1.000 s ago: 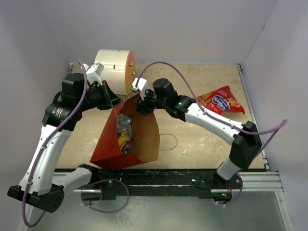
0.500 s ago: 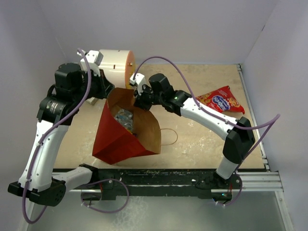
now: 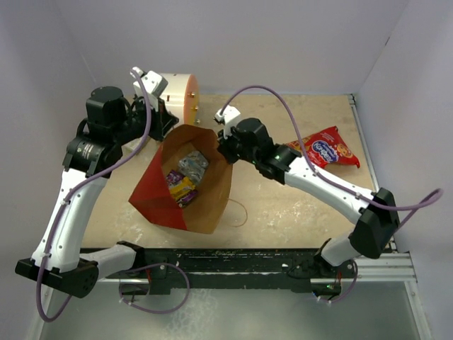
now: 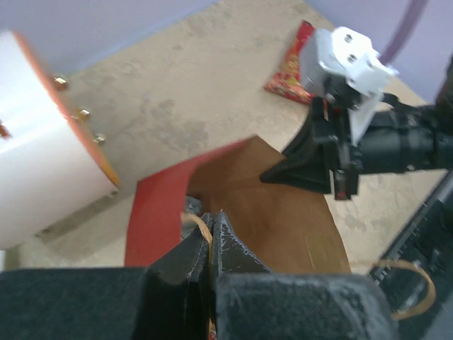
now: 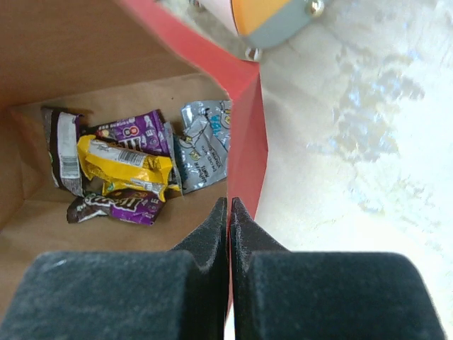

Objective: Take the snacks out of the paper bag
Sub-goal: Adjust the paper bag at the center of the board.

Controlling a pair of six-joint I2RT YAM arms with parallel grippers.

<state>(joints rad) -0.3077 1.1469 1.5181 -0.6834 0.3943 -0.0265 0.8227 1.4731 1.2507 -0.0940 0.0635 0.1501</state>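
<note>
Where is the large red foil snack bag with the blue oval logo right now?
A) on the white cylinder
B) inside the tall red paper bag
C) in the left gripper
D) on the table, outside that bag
D: the large red foil snack bag lies flat on the tan table, apart from the tall red paper bag.

No legible wording; barcode on the yellow packet [image 5: 134, 170], blurred blue oval logo on the red bag [image 3: 327, 150].
</note>
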